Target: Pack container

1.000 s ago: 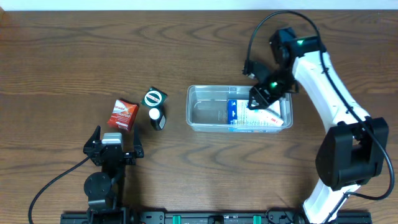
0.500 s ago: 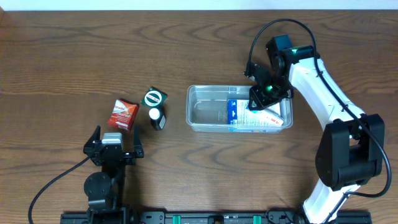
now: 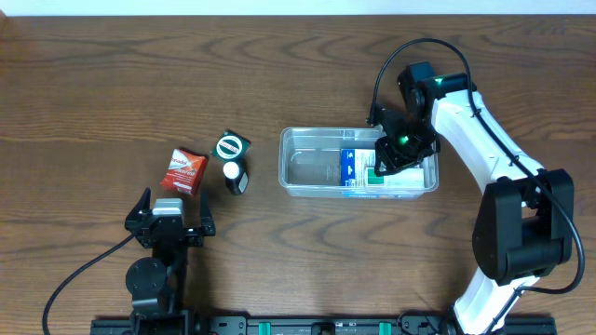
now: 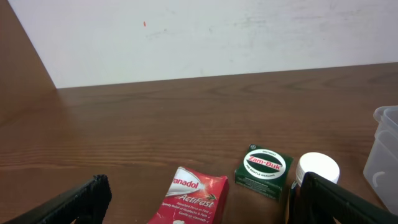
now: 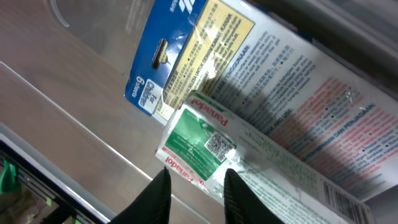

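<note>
The clear container [image 3: 284, 163] sits right of the table's middle, and its wall [image 4: 385, 149] shows at the edge of the left wrist view. A large printed blue and white box [image 3: 352, 167] lies in it. On this box rests a green Panadol packet [image 5: 196, 146]. My right gripper [image 3: 389, 160] hangs low over the container's right half. Its jaws [image 5: 196, 177] stand narrowly open just short of the green packet, holding nothing. My left gripper [image 3: 171, 207] rests wide open at the front left.
A red Panadol ActiFast packet [image 3: 186, 169] lies just beyond the left gripper. A green Zam-Buk box [image 3: 231, 146] and a small white-capped bottle [image 3: 234, 175] lie between it and the container. The right arm's cable [image 3: 382, 65] loops above the container.
The right gripper has shifted slightly toward the container's middle and lower, and its jaws have narrowed. The left arm has not moved.
</note>
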